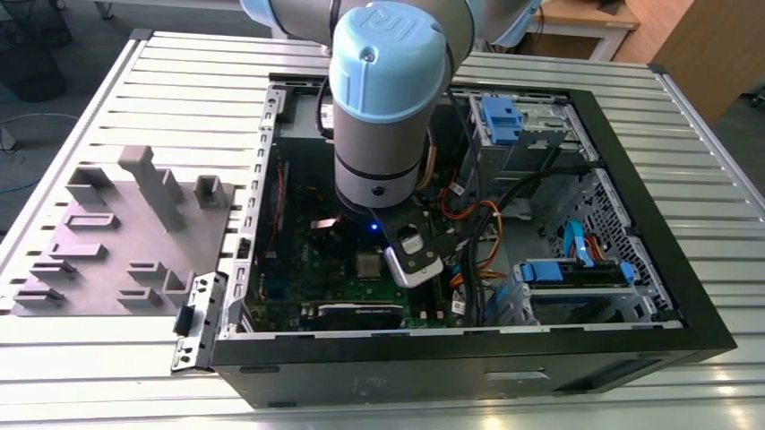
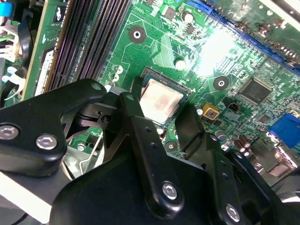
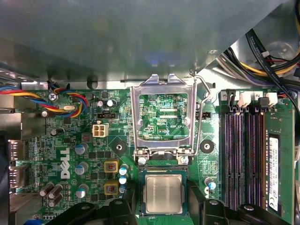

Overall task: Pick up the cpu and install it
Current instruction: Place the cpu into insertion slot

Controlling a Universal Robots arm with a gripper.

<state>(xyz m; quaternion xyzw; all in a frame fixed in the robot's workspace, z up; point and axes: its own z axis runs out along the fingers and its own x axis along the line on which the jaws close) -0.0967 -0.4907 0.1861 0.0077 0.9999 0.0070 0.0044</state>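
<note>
Two fingers (image 2: 140,126) of the tool (image 2: 161,104) stand spread, one on each side of the cpu (image 3: 163,193), with a gap to it in both wrist views. Cpu lies flat in its socket on the green motherboard (image 3: 84,140), with the metal load frame (image 3: 162,117) hinged open just beside it. In the exterior view, the arm (image 1: 385,107) reaches down into the open computer case (image 1: 622,161), the cpu roughly 9 o'clock from case centre. Grey moulded tray (image 1: 120,233) lies on the slatted surface (image 1: 192,72), 9 o'clock of the case.

Silver-grey arm (image 1: 380,134) with pale blue joint caps (image 1: 385,54), black fingers (image 2: 140,136) studded with screws.
</note>
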